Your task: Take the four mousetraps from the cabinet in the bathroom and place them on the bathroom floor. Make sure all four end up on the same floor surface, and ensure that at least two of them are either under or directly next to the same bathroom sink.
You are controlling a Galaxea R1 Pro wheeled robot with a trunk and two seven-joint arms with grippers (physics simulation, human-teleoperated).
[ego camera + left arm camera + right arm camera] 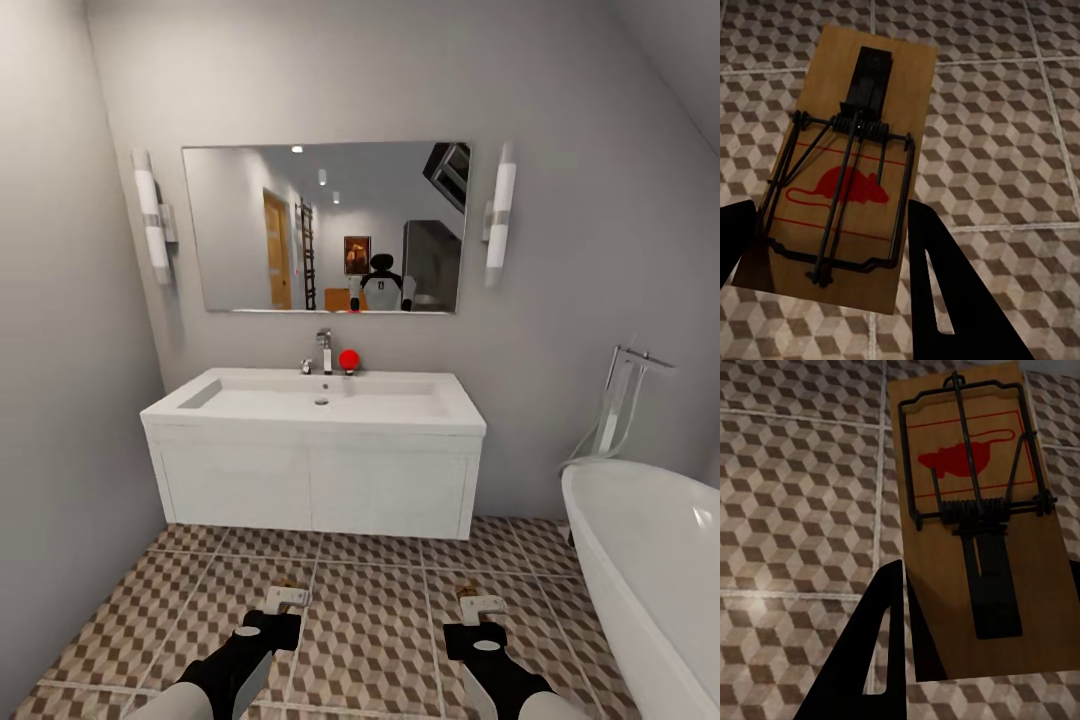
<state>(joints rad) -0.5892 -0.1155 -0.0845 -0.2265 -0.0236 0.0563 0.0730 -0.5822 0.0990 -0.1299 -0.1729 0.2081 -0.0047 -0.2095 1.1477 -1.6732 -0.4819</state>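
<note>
Facing bathroom sink (315,400) at 12 o'clock; left gripper (832,247) clamped on one mousetrap (851,161), right gripper (945,615) clamped on another mousetrap (975,510); both held above bathroom floor (370,610).

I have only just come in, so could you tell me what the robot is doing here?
It faces the sink with a mousetrap in each gripper. The left gripper holds one trap and the right gripper holds another, both above the patterned floor, not yet set down. A bathtub stands to the right.
</note>
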